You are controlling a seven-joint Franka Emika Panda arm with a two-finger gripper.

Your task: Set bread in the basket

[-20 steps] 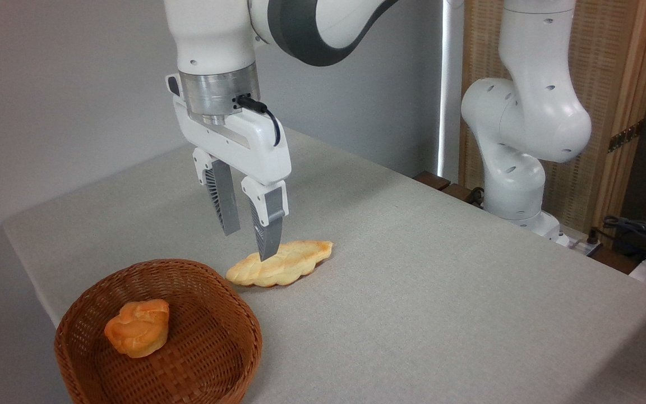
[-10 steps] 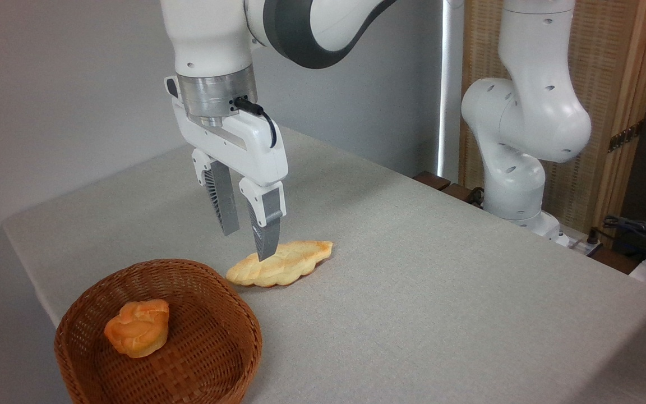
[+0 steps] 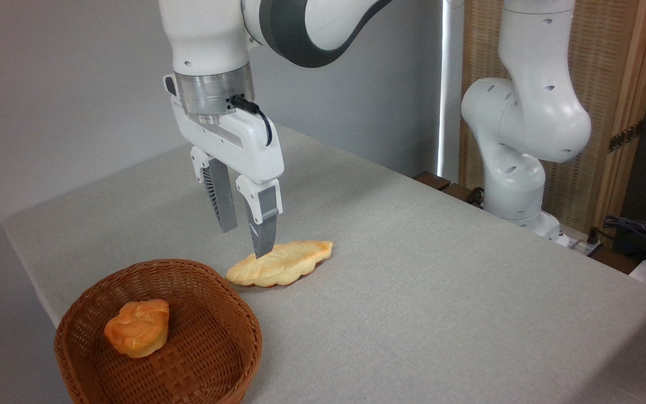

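Note:
The bread [image 3: 281, 264], a long flat braided loaf with a browner right end, lies on the grey table just right of the basket's far rim. The round brown wicker basket [image 3: 211, 297] sits at the front left corner. My gripper [image 3: 244, 241] hangs open above the loaf's left part, fingers pointing down. The nearer fingertip [image 3: 263, 247] overlaps the loaf's top edge in the picture; the farther finger stands behind it. Nothing is held between the fingers.
A small orange-brown bun [image 3: 137, 327] lies inside the basket. The arm's white base [image 3: 516, 168] stands at the table's far right edge, with cables [image 3: 637, 230] beyond it. The grey table [image 3: 441, 292] drops off at the left and front.
The gripper has barely moved over the loaf. The bread, the basket and the bun have not moved.

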